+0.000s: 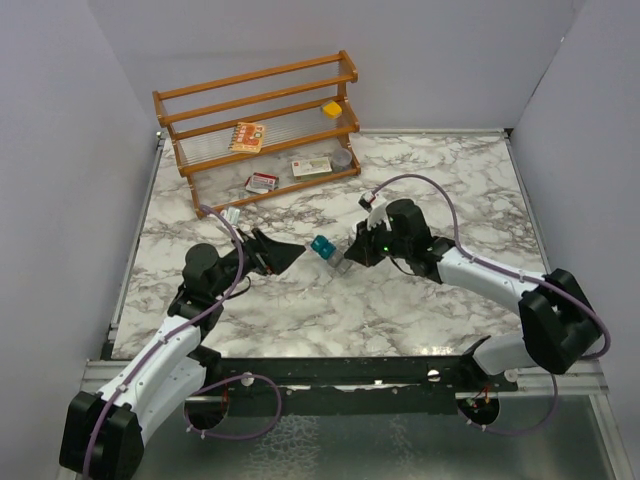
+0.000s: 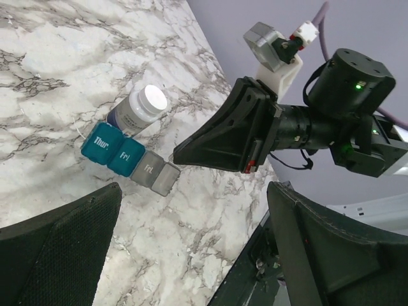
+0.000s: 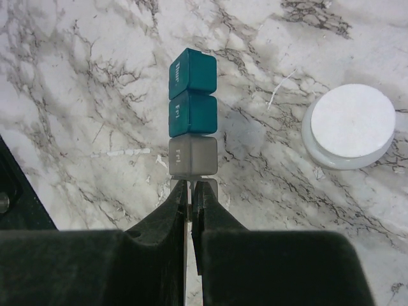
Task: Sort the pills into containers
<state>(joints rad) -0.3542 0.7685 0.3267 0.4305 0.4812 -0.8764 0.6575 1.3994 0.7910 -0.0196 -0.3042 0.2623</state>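
From above, we see the short strip of teal-blue and translucent grey square plastic containers [image 1: 327,250] held up above the white-grey marble counter [image 1: 400,310], between the black left claw [image 1: 298,254] and the black right claw [image 1: 350,256].

Over to the left wrist: the left claw [image 2: 194,191] is spread wide and holds nothing. The containers [image 2: 131,159] appear just beside a small round greyish bottle with a white cap [image 2: 141,108]. Lids are down, marked Thur, Fri, Fri, so the contents are hidden from us. The right claw [image 2: 176,156] touches the end grey one.

Right wrist now: the right claw [image 3: 191,191] is pressed together at that grey end of the containers [image 3: 191,121]. Whether it pinches the edge, we cannot tell.
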